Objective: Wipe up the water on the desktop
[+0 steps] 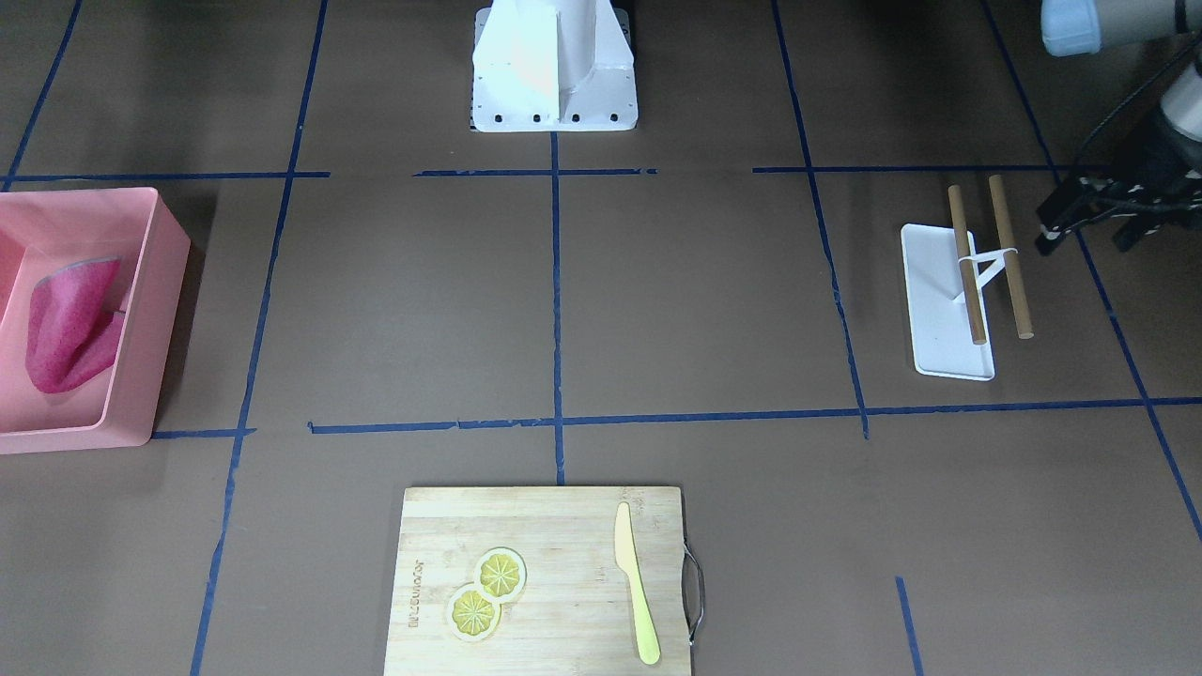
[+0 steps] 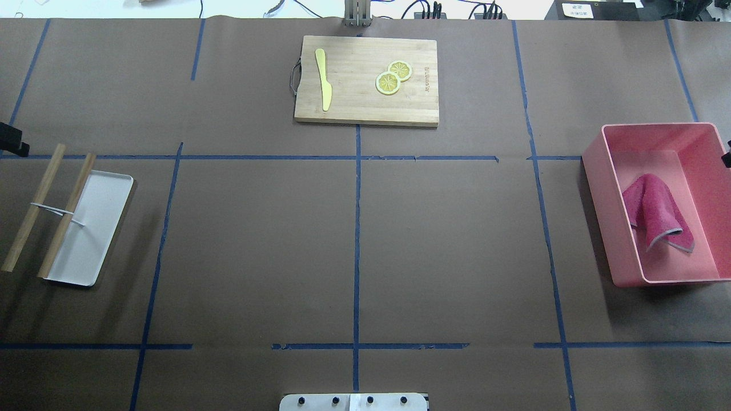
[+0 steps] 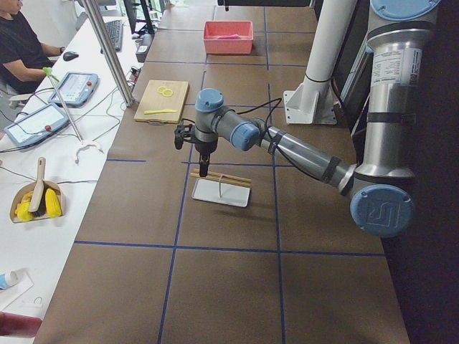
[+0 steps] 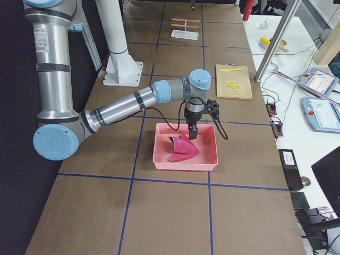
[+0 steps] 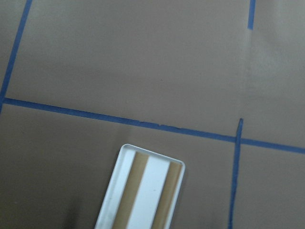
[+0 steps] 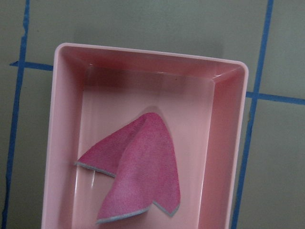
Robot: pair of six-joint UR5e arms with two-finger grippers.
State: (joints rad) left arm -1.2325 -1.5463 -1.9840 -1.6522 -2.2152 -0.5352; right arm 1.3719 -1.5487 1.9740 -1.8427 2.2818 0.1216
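1. Left arm [image 3: 301,154] is the big near one, stretched out over the brown table [image 3: 229,279] with its blue tape lines.
2. Its tool [image 3: 204,170] points straight down right over two wooden sticks [image 3: 222,179] by a white tray [image 3: 221,195]. Not touching, well above them, jaws wide open.
3. Further along there's a bamboo cutting board [image 3: 162,100] with lemon slices [image 3: 166,92] and a yellow knife [image 3: 159,111].
4. Pink bin [image 3: 229,37] sits way down the far end.

Dark-brown desktop [image 2: 257,245] with blue tape lines [image 2: 357,228], pink bin [image 2: 608,217], magenta cloth [image 2: 651,211], yellow knife [image 2: 324,80]
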